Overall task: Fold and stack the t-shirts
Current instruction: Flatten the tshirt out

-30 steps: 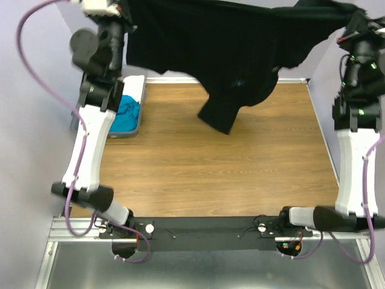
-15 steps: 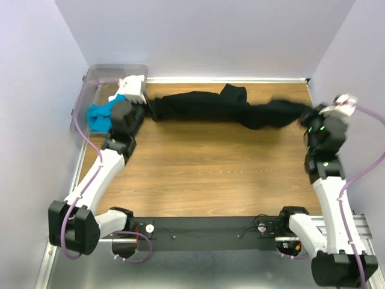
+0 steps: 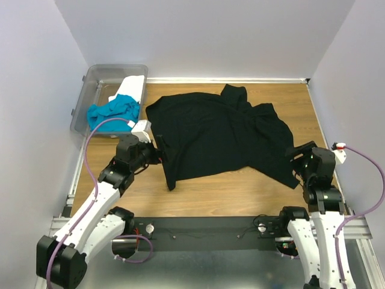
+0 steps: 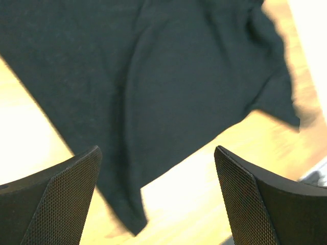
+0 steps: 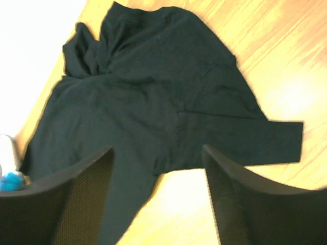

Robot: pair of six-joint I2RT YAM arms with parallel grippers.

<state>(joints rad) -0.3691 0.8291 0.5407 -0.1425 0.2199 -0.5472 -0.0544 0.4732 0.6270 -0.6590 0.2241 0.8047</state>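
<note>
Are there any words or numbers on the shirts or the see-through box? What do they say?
There are none to read.
The black t-shirt is plain cloth in all three views.
The turquoise t-shirt and the white t-shirt in the clear bin show no print.
The bin shows no label.

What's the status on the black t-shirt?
Both open, empty: left tool, right tool. Black t-shirt spread on table, unfolded, rumpled. Turquoise t-shirt, white t-shirt in clear bin. Nothing lying on it.
</note>
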